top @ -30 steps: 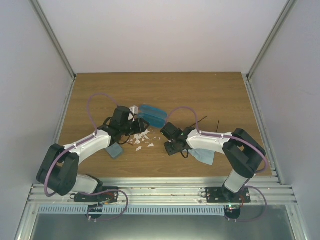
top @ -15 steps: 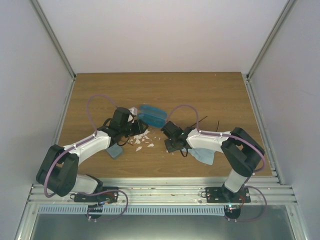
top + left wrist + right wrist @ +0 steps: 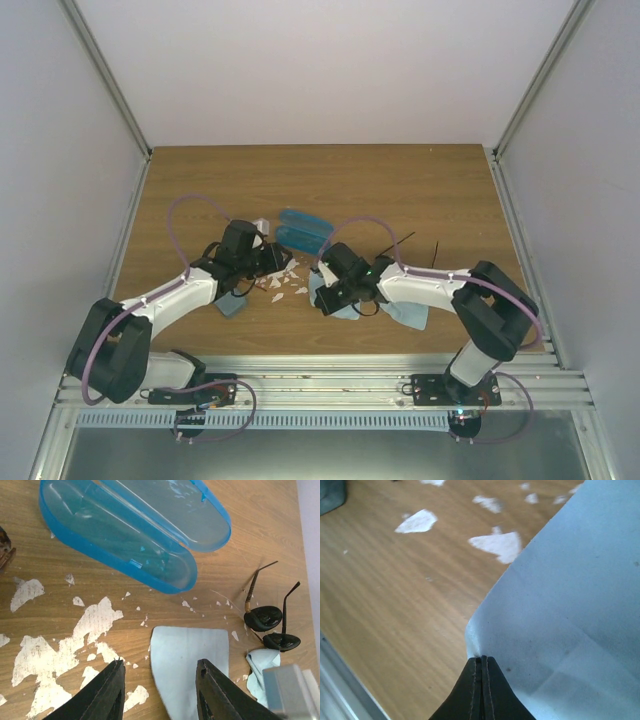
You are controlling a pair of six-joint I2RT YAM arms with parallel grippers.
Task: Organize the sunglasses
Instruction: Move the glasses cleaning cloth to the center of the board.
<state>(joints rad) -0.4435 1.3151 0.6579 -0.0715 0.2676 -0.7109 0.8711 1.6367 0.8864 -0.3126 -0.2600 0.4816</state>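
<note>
Clearing the cloth ahead of casing the sunglasses
Pinching a corner of the pale blue cleaning cloth [image 3: 560, 605] with the right gripper [image 3: 481, 659], pads pressed together; hovering the left gripper [image 3: 159, 665] spread and empty near the open blue case [image 3: 135, 530]; leaving the black round sunglasses [image 3: 263, 618] on the table [image 3: 235, 550] just beside the cloth; next, probably: park the cloth, then grasp the thin frame gently

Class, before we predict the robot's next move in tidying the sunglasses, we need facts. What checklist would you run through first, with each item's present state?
1. Is the blue case open: ok.
2. Is the left gripper open and empty: ok.
3. Is the right gripper free: not ok, shut on the light blue cloth.
4. Are the black sunglasses uncovered on the table: ok.
5. Are the reddish-brown sunglasses folded: cannot tell, only a sliver shows at the left wrist view's edge.
</note>
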